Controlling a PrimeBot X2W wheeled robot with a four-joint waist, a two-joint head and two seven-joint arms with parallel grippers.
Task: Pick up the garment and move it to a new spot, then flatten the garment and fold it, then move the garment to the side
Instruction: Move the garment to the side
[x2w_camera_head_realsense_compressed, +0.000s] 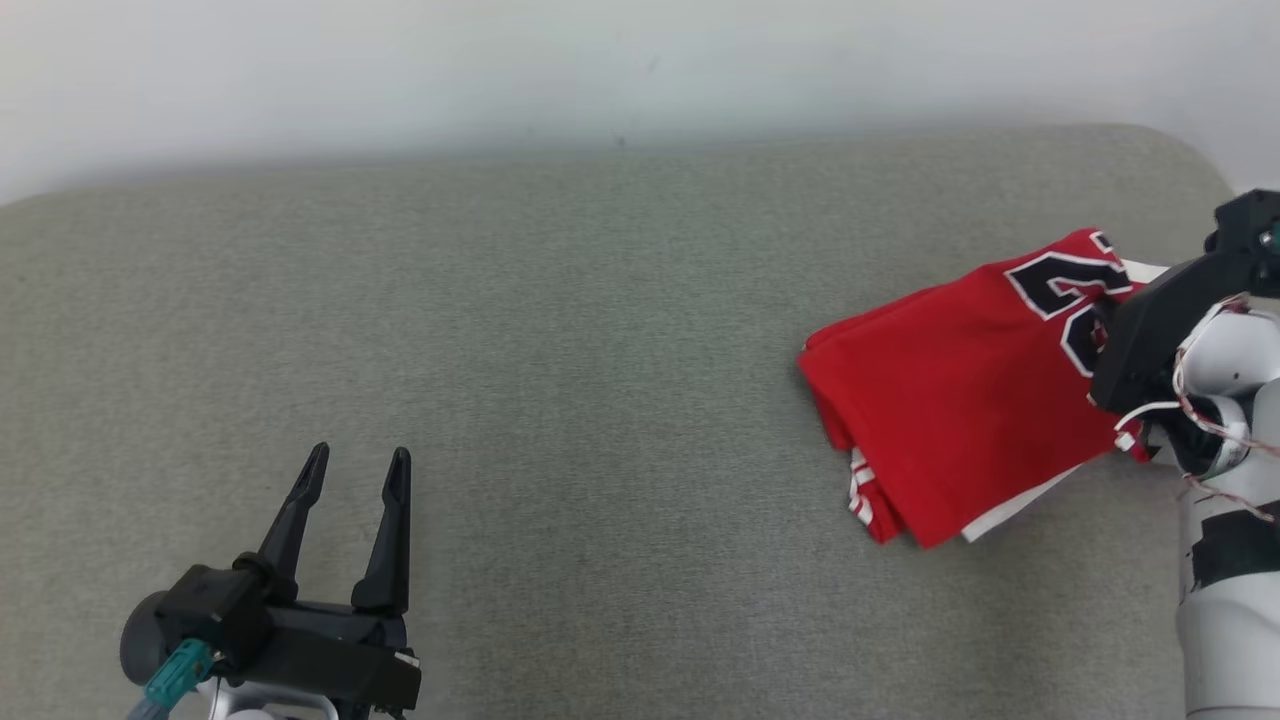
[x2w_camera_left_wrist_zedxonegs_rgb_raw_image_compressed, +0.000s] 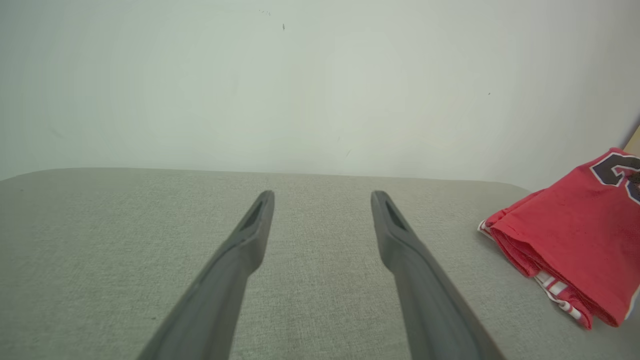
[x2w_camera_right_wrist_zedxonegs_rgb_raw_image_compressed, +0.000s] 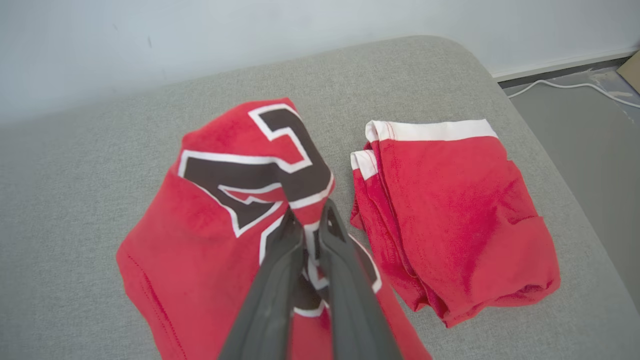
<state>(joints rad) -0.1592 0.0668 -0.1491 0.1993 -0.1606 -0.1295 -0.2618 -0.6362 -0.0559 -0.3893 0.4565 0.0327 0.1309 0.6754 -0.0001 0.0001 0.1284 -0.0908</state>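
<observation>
Two grippers over grey padded surface (x2w_camera_head_realsense_compressed: 600, 350). Left gripper (x2w_camera_head_realsense_compressed: 355, 470) at lower left of head view: fingers apart, empty. Right gripper (x2w_camera_right_wrist_zedxonegs_rgb_raw_image_compressed: 312, 220) clamped on folded red garment (x2w_camera_head_realsense_compressed: 950, 400) at far right of head view; gripped end raised, low end seems to rest on surface. Second folded red garment (x2w_camera_right_wrist_zedxonegs_rgb_raw_image_compressed: 450, 210) just beside it. Judgement: folding looks done; move aside in hand, set-down and release left.

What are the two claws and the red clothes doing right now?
left gripper: open, holding nothing, above the grey cushion.
right gripper: shut on the red jersey.
red jersey: folded, bunched up where it is pinched by the number.
second red garment: folded, lying flat beside the jersey, not held.
</observation>
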